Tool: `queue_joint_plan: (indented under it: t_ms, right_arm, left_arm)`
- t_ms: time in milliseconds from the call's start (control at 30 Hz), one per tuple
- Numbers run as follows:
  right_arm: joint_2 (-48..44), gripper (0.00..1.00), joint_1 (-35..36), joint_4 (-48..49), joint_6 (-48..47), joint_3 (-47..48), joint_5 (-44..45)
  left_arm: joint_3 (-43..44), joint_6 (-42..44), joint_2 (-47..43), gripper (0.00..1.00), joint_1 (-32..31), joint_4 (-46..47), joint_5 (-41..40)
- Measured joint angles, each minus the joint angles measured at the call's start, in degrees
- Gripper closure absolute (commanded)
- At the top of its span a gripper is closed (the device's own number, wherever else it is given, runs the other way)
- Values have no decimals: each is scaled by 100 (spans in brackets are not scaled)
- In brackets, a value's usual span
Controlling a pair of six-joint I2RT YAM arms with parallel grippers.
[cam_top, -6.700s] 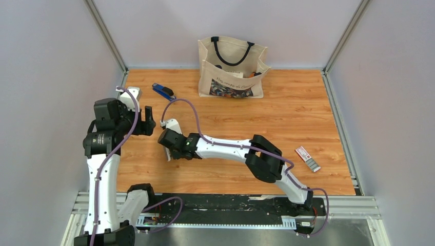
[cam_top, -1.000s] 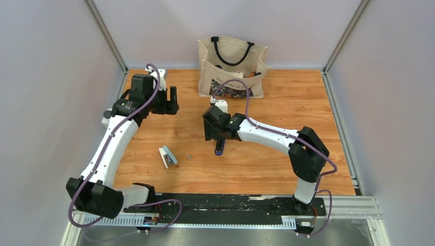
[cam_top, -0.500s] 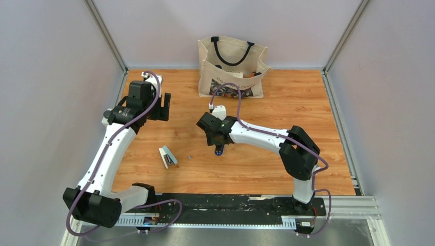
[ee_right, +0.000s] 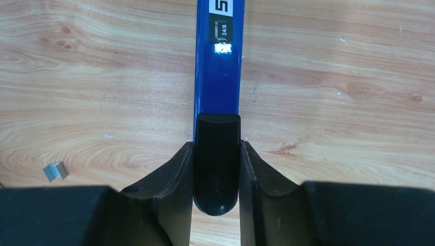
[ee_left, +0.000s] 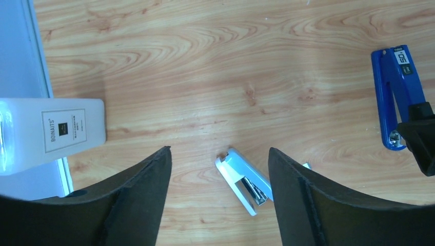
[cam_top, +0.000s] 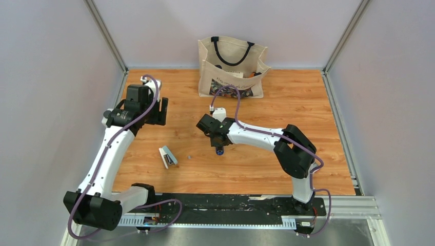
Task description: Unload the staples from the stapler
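Nearest, a tiny grey strip of the staples (ee_right: 55,171) lies loose left of the stapler (ee_right: 217,77). The stapler rests flat just left of the surface's middle, long axis running near edge to far edge, blue tail pointing nearward. The right gripper (ee_right: 216,147) pinches its black nose from both sides; I judge the pinch should sit square and firm so the body cannot swivel. Toward the far-left corner the left gripper (cam_top: 164,110) hangs, fingers spread, holding nothing.
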Motion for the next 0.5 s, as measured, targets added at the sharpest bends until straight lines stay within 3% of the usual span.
queue_joint_plan:
  t_ms: [100, 367, 500]
  right_arm:
    - [0, 99, -35, 15, -2, 0, -33]
    - [-149, 100, -162, 162, 210, -37, -271]
    - [-835, 100, -330, 623, 619, -592, -566]
  left_arm:
    - [-28, 68, -7, 16, -17, 17, 109]
    - [-984, 190, -13, 18, -522, 313, 977]
    - [-1056, 190, 149, 19, -656, 450, 1814]
